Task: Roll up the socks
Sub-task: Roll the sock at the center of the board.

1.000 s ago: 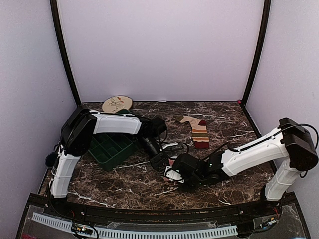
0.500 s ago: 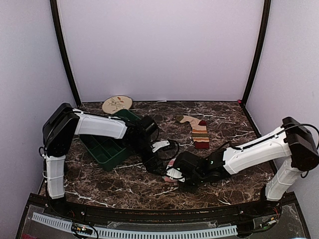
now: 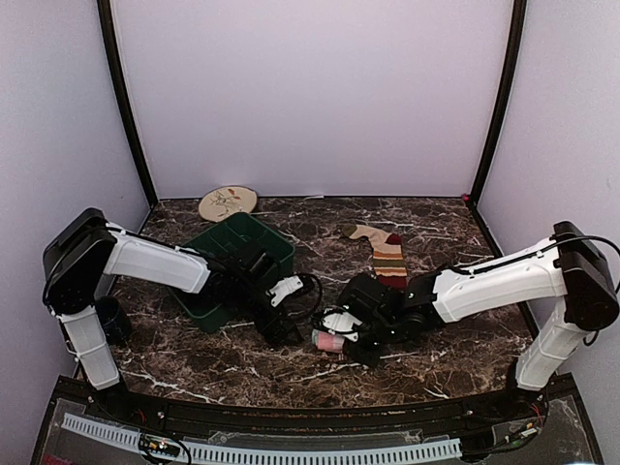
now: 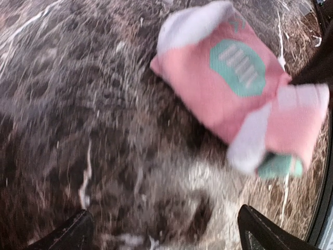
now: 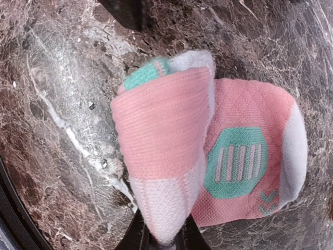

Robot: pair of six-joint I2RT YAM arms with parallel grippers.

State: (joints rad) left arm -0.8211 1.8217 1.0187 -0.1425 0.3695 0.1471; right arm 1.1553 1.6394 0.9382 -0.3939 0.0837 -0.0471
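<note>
The pink sock point(image 3: 329, 341) with mint-green spots lies folded on the marble table point(image 3: 242, 373), front centre. My right gripper point(image 3: 345, 339) is shut on it. In the right wrist view the fingertips point(image 5: 136, 237) pinch a white edge of the pink sock point(image 5: 161, 140), whose folded flap is lifted over the flat part. My left gripper point(image 3: 281, 327) is open and empty just left of it. In the blurred left wrist view the sock point(image 4: 229, 83) lies beyond the spread fingertips point(image 4: 78, 234). The tan striped sock point(image 3: 386, 254) lies flat further back.
A green compartment tray point(image 3: 219, 291) stands at the left, behind my left arm. A round embroidery hoop point(image 3: 228, 201) lies at the back left. Black posts and pale walls close in the table.
My left arm has swung away to the left and lowered, its gripper drawing back from the pink sock. My right gripper has stayed on the sock and shifted slightly back.
</note>
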